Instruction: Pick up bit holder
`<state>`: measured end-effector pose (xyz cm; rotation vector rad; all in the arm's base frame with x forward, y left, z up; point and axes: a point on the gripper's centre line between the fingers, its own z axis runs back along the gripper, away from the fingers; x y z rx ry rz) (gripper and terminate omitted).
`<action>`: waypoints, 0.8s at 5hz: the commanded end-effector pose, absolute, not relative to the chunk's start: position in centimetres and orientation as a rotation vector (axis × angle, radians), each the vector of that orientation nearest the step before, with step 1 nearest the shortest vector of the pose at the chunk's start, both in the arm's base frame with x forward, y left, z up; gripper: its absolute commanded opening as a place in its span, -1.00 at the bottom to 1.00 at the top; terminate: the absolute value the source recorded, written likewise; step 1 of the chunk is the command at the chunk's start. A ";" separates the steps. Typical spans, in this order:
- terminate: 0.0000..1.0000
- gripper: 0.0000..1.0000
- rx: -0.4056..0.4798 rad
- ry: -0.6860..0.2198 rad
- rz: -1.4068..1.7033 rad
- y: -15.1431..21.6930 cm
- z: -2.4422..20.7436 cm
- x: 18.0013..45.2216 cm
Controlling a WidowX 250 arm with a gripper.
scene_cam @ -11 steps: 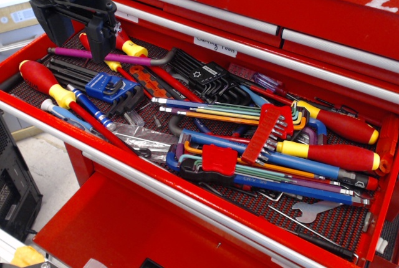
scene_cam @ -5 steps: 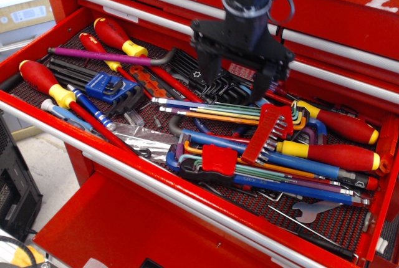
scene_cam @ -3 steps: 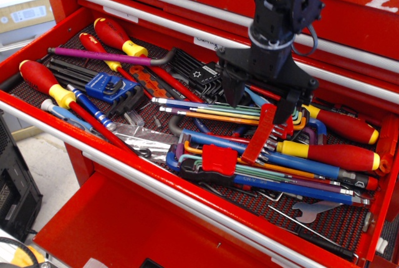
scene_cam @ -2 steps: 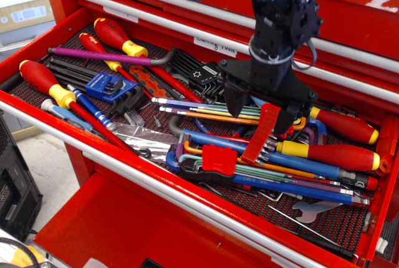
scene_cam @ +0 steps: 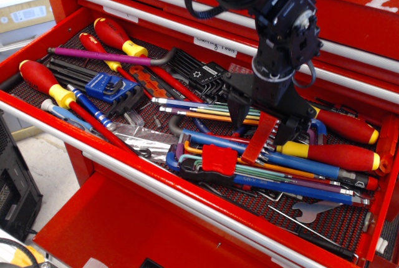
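The bit holder is a narrow red strip with a row of short silver bits. It lies tilted on the pile of hex keys in the middle right of the open drawer. My gripper has come down from above over the strip's upper end. One black finger stands to its left and the other finger to its right. The jaws are open and stand apart from the strip's sides. The strip's top end is hidden behind the gripper body.
A squarish red clip holding rainbow hex keys lies just left of the strip's lower end. A blue hex-key holder and red-yellow screwdrivers lie at the left. More screwdrivers lie at the right. A wrench lies near the drawer's front edge.
My gripper has swung in from the upper left, moved right over the drawer and come down, so its open fingers now straddle the bit holder's upper end. The tools have not moved.
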<state>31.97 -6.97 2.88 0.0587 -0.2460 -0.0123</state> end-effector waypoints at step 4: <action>-1.00 1.00 -0.027 -0.291 -0.007 -7.4 0.4 32.2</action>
